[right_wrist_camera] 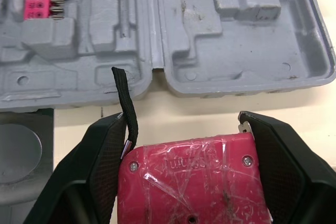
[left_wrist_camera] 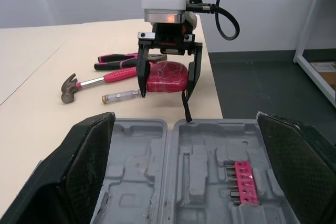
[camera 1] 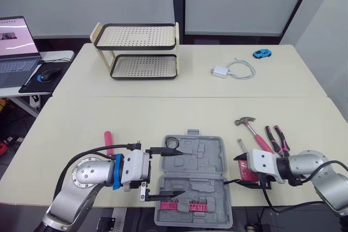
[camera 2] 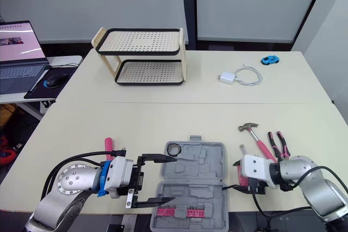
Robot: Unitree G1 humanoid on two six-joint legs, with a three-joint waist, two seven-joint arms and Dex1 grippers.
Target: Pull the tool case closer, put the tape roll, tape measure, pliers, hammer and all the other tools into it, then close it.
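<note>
Open grey tool case (camera 1: 198, 158) lies at lower centre of the head view, near the tabletop (camera 1: 163, 115) edge. It holds the tape roll (camera 1: 173, 144) in its upper left corner and a pink bit holder (camera 1: 183, 206) in its lower half. Left claw (camera 1: 176, 173), released and spread wide, reaches over the case's left side. Right claw (camera 1: 240, 170), just right of the case, grasps the red tape measure (right_wrist_camera: 191, 174). Hammer (camera 1: 251, 129), pliers (camera 1: 277, 138) and screwdriver (camera 1: 242, 146) lie at lower right.
</note>
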